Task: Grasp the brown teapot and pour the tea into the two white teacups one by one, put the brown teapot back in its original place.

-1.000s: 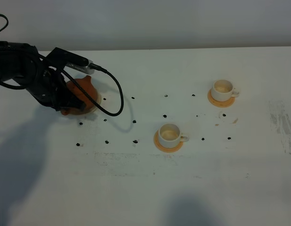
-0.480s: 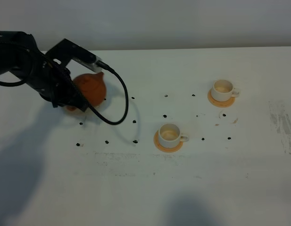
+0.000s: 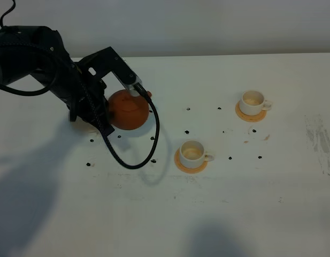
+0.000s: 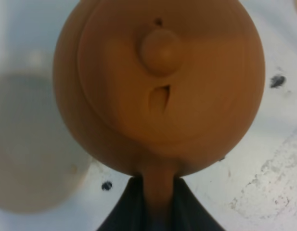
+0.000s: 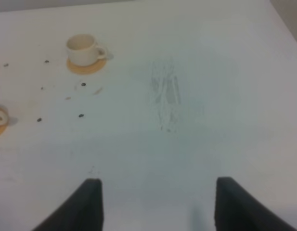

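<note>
The brown teapot point(image 3: 129, 110) hangs above the table, left of the middle, lid up. My left gripper point(image 3: 107, 108) is shut on its loop handle point(image 4: 158, 185), with the dark fingers point(image 4: 125, 209) on either side. The cream plate point(image 4: 28, 159) lies below and beside the teapot, blurred; in the exterior view the arm hides it. Two white teacups stand on orange-tan coasters: the near one point(image 3: 192, 152) at the middle, the far one point(image 3: 253, 100) at the right, also seen in the right wrist view point(image 5: 83, 47). Their insides look pale; no tea shows. My right gripper point(image 5: 158, 207) is open and empty over bare table.
A black cable point(image 3: 148, 139) loops from the left arm down over the table between the teapot and the near cup. Small black dots point(image 3: 186, 131) mark the white table. A scuffed grey patch point(image 3: 320, 140) lies at the right edge.
My left gripper has lifted the teapot off the plate and carried it to the right, toward the near cup. The cups have not moved.
</note>
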Controlling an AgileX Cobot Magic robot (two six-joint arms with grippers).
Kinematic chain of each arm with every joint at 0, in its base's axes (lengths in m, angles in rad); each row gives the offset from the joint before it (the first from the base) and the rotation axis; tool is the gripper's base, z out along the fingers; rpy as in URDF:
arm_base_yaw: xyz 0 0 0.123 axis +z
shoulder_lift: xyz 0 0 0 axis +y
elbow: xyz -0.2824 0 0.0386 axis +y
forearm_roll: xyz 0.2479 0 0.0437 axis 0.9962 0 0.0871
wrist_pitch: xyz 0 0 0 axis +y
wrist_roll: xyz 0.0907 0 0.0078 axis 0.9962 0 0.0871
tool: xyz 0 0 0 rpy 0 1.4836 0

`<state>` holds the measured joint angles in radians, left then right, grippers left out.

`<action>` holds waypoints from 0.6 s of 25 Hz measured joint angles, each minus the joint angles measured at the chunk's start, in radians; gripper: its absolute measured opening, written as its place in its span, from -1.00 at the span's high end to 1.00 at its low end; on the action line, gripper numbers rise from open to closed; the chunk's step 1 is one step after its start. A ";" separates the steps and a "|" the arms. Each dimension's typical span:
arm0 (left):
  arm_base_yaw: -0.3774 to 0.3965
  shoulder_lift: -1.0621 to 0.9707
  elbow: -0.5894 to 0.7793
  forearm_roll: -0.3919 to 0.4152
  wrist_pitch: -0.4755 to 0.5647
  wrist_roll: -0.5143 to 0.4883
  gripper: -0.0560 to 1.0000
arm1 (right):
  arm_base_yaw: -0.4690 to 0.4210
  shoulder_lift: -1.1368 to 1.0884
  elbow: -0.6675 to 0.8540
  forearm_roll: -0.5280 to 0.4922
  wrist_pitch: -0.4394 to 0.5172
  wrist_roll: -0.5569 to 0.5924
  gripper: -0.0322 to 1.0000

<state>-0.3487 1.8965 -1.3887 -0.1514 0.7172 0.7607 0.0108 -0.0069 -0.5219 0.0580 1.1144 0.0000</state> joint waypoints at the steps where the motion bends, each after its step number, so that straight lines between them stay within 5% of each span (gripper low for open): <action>1: -0.006 0.000 -0.001 0.000 0.002 0.028 0.75 | 0.000 0.000 0.000 0.000 0.000 0.000 -0.02; 15: -0.066 0.065 -0.026 0.004 -0.014 0.277 0.75 | 0.000 0.000 0.000 0.000 0.000 0.000 -0.02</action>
<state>-0.4145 1.9619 -1.4147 -0.1474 0.7030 1.0381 0.0108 -0.0069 -0.5219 0.0580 1.1144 0.0000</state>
